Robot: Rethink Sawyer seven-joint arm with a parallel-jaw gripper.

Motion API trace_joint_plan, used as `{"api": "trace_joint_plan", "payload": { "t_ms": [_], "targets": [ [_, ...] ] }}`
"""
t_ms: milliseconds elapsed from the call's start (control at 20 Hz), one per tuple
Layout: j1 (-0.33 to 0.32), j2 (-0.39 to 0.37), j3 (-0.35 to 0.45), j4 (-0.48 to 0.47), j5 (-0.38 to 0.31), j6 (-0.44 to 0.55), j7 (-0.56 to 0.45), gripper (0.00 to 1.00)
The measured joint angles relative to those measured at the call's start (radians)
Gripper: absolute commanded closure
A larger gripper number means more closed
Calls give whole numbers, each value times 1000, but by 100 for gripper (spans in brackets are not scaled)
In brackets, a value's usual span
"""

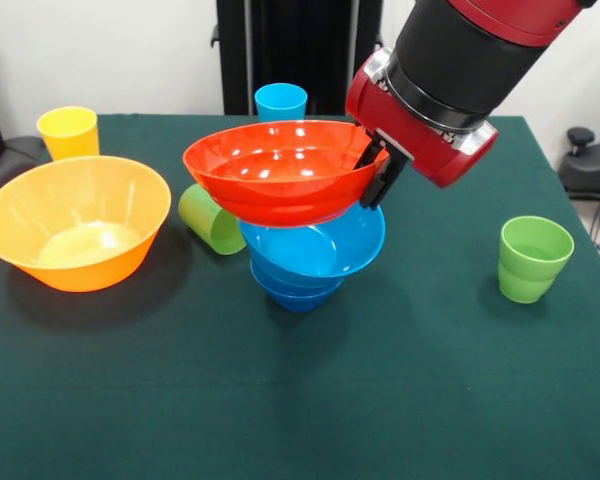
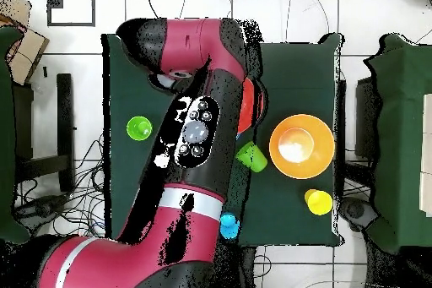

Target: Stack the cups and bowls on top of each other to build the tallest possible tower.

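You had the pincer [image 1: 377, 172] clamped on the rim of the orange-red bowl [image 1: 280, 170], which was held tilted in the air above the stack of blue bowls [image 1: 310, 255] on the green surface [image 1: 300, 400]. A green cup [image 1: 533, 258] stood upright nearer the camera on one side of the pincer; on the other lay a tipped green cup [image 1: 210, 218] against the stack and, beyond it, the big yellow-orange bowl [image 1: 75, 222]. Farther back than the pincer stood the light blue cup [image 1: 280, 101] and the yellow cup [image 1: 68, 132].
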Motion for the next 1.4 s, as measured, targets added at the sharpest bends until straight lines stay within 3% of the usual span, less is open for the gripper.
{"api": "trace_joint_plan", "payload": {
  "t_ms": [1400],
  "targets": [
    [3, 1, -23, 0, 32, 0, 7, 100]
  ]
}}
